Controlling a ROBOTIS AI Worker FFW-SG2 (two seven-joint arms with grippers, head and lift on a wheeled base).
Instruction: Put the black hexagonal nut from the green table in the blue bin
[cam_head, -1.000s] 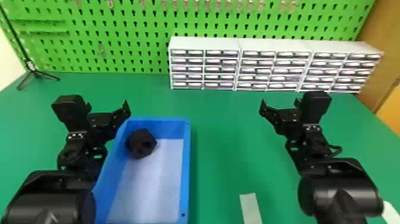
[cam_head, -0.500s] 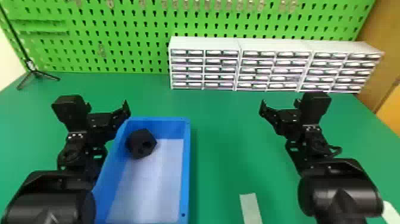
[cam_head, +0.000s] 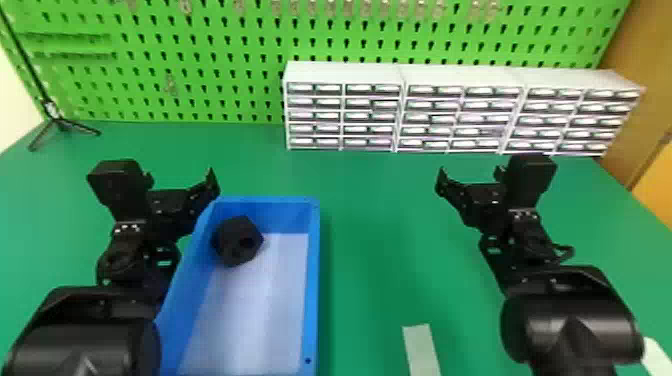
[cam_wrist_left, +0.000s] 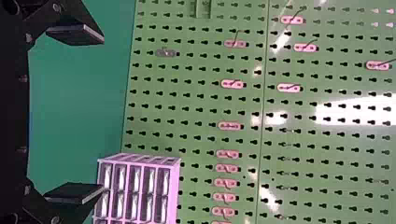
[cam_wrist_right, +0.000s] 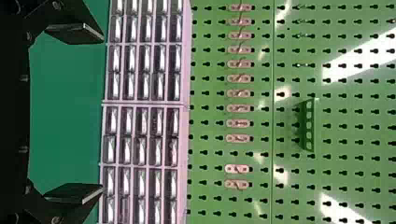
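The black hexagonal nut (cam_head: 238, 241) lies inside the blue bin (cam_head: 313, 280), in its far left corner. Just left of that bin's far end is my left gripper (cam_head: 212, 182), in the head view. My right gripper (cam_head: 441, 182) stands over the table well right of the bin. In the left wrist view the left gripper (cam_wrist_left: 100, 114) is open, its two fingers wide apart with nothing between them. The right gripper (cam_wrist_right: 100, 114), in the right wrist view, is likewise open and holds nothing.
White drawer cabinets (cam_head: 400, 107) line the back of the green table (cam_head: 380, 240), before a green pegboard (cam_head: 200, 65). A black tripod foot (cam_head: 61, 124) stands at the back left. A pale strip (cam_head: 421, 350) lies near the front, between bin and right arm.
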